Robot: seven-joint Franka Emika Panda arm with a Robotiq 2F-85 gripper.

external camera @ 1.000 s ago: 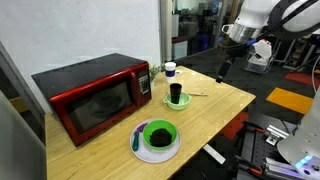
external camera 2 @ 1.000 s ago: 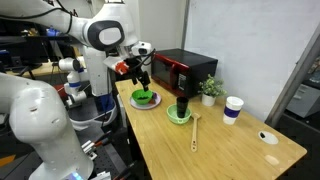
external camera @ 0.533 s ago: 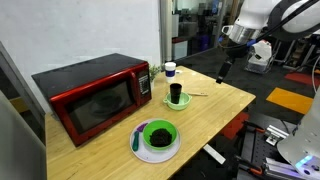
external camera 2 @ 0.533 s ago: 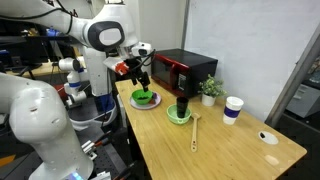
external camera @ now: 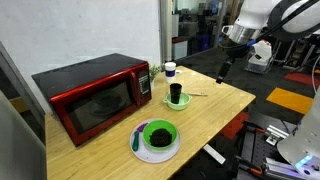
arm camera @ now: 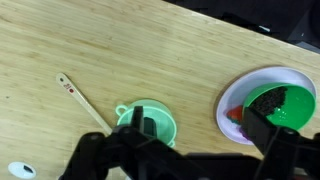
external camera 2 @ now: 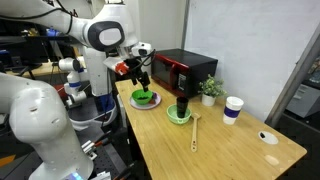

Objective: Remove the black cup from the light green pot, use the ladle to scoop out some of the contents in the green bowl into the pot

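The black cup [external camera: 176, 93] stands upright inside the light green pot [external camera: 176, 101] near the middle of the wooden table; both also show in an exterior view [external camera 2: 181, 107] and in the wrist view [arm camera: 149, 127]. The ladle [external camera: 198, 95] lies flat on the table beside the pot, and is a thin pale stick in the wrist view [arm camera: 84, 103]. The green bowl [external camera: 158, 133] with dark contents [arm camera: 272, 100] sits on a white plate [arm camera: 228, 104]. My gripper [external camera 2: 143, 76] hangs open and empty high above the table; in the wrist view [arm camera: 198, 130] it is between pot and bowl.
A red microwave [external camera: 92, 92] stands at the back of the table. A white cup with a dark blue band [external camera 2: 233, 108] and a small potted plant [external camera 2: 210, 90] stand beyond the pot. A small white disc [external camera 2: 268, 137] lies near the table's far end.
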